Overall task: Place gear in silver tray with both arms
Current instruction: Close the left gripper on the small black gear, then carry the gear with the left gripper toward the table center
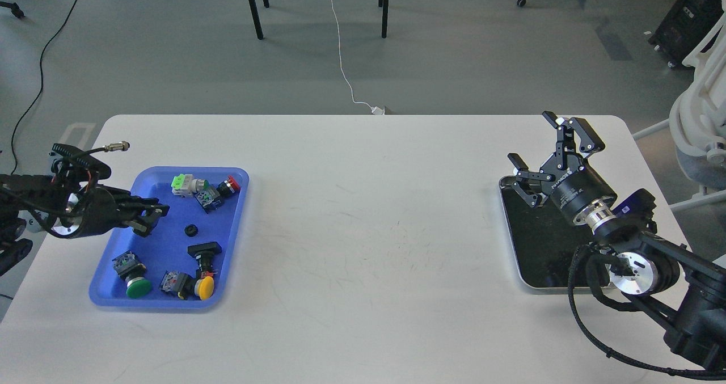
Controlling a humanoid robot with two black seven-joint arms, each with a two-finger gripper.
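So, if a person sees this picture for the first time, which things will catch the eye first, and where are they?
The bright blue tray on the left side of the white table stands out first, with its coloured push-buttons and a small black gear in the middle. The left gripper reaches over its left edge. On the right, the right gripper hangs with open fingers over the far end of the silver tray.

Black arms (669, 270), silver joints, looped cables.
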